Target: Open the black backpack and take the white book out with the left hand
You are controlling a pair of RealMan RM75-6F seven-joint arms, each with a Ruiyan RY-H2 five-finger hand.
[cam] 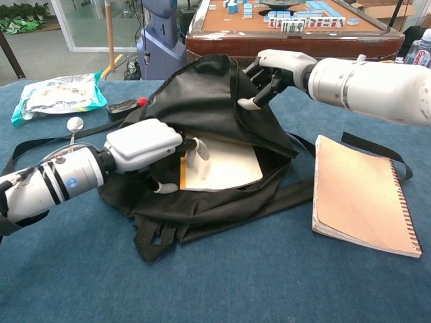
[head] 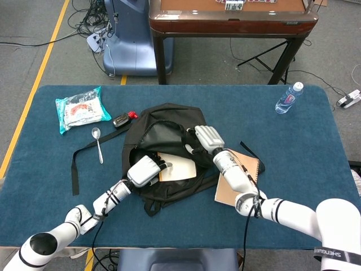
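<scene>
The black backpack (head: 163,132) (cam: 202,101) lies in the middle of the table with its mouth open. Inside it lies the white book (head: 179,167) (cam: 225,168), partly covered by the bag's edge. My left hand (head: 143,170) (cam: 143,144) is at the mouth with its fingers (cam: 196,148) spread and reaching onto the book's left edge, while the thumb stays low by the bag's rim. It holds nothing. My right hand (head: 206,138) (cam: 276,67) grips the bag's upper flap and holds it raised.
A brown spiral notebook (head: 238,179) (cam: 363,195) lies right of the bag. A loose strap (head: 79,161), a spoon (head: 97,142), a snack packet (head: 82,109) and a small black and red item (head: 123,118) lie to the left. A water bottle (head: 289,98) stands far right.
</scene>
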